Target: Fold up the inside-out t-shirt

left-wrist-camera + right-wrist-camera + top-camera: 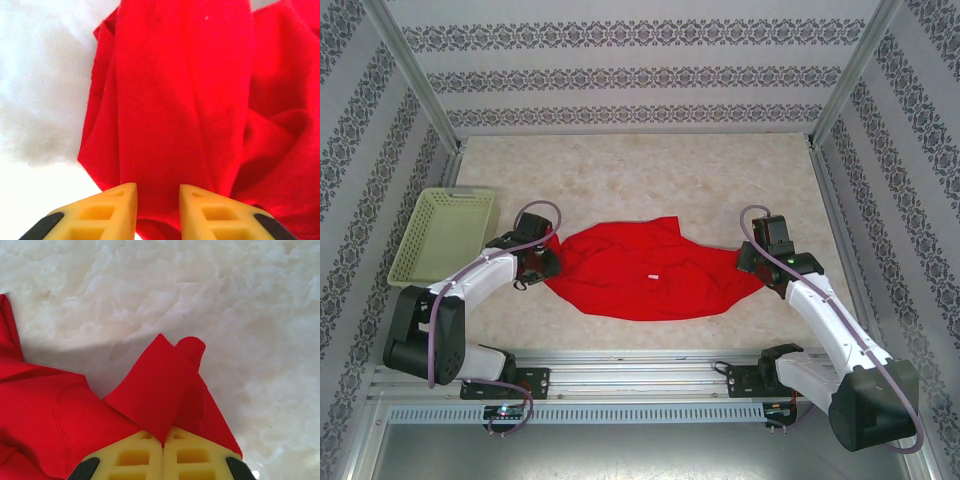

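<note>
The inside-out t-shirt [640,272] is bright red and lies bunched in a wide, low heap at the middle of the table, drawn out sideways between my two grippers. A small white tag shows on it. My left gripper [548,262] is at the shirt's left end. In the left wrist view its yellow fingers [158,192] stand apart, with folds of red cloth [175,100] running into the gap. My right gripper [752,262] is at the shirt's right end. In the right wrist view it [163,435] is shut on a folded corner of the shirt [160,385], which sticks up past the fingertips.
A pale green basket [445,235] stands at the table's left edge, just beyond my left arm. Patterned walls with metal posts close in the table on three sides. Bare marble-look tabletop [650,170] stretches behind the shirt.
</note>
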You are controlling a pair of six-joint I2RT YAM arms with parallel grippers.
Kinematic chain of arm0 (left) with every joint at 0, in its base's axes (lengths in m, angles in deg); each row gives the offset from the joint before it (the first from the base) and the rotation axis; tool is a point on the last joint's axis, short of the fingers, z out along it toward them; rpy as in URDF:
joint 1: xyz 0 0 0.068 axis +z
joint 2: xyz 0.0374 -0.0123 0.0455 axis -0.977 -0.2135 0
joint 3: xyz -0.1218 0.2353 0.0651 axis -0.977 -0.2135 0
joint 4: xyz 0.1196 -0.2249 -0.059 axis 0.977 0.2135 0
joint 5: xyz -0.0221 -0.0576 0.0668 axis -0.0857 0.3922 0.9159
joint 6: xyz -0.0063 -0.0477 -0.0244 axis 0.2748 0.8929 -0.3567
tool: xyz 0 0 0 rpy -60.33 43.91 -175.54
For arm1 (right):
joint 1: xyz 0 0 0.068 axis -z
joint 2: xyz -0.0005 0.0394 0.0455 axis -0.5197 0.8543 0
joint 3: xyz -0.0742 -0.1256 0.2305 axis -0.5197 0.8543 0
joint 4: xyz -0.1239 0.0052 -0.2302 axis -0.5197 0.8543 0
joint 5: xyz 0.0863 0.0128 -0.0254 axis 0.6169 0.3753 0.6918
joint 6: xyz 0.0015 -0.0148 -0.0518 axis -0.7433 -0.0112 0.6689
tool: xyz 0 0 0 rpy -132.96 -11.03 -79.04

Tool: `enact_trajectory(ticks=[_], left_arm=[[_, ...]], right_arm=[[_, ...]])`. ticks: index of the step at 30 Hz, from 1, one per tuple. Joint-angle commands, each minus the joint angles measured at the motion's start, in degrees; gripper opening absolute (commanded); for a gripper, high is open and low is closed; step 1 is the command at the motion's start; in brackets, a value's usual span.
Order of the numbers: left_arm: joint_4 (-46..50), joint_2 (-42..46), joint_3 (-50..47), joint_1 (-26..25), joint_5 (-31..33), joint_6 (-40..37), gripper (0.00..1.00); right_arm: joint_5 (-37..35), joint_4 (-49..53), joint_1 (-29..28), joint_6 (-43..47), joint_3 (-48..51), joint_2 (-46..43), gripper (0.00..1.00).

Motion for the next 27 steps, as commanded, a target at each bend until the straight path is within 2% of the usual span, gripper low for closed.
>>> enact_trajectory(ticks=[1,6,9,13,16,27], left_arm=[[-2.2,1.0,-0.8,-0.5,0.5,0.4,0.18],[-2.8,1.3,-0.7,-0.5,-0.3,-0.4,0.00],[-3.5,3.3,-1.3,-0.5,0.0,-0.2,0.00],[-4.2,6.4,-2.1,-0.4,0.7,0.3,0.00],[-4.6,7.8,-2.4,-0.5,1.0,0.4,0.00],[-3.3,10.4,-3.2,-0.5,0.8,1.4,0.00]], right_arm=[[-0.3,0.3,0.5,0.3,-0.6,0.4,0.06],[-2.3,4.1,0.5,-1.7,-0.7,-1.0,0.36],[-3.7,8.1,0.0,-4.1,0.1,-3.6,0.45],[-0.3,9.2,-0.7,-7.6,3.9,-6.6,0.48],[2.6,3.1,-0.7,-7.4,7.9,-6.1,0.48],[4.5,-6.9,-0.2,-5.0,3.3,10.4,0.42]])
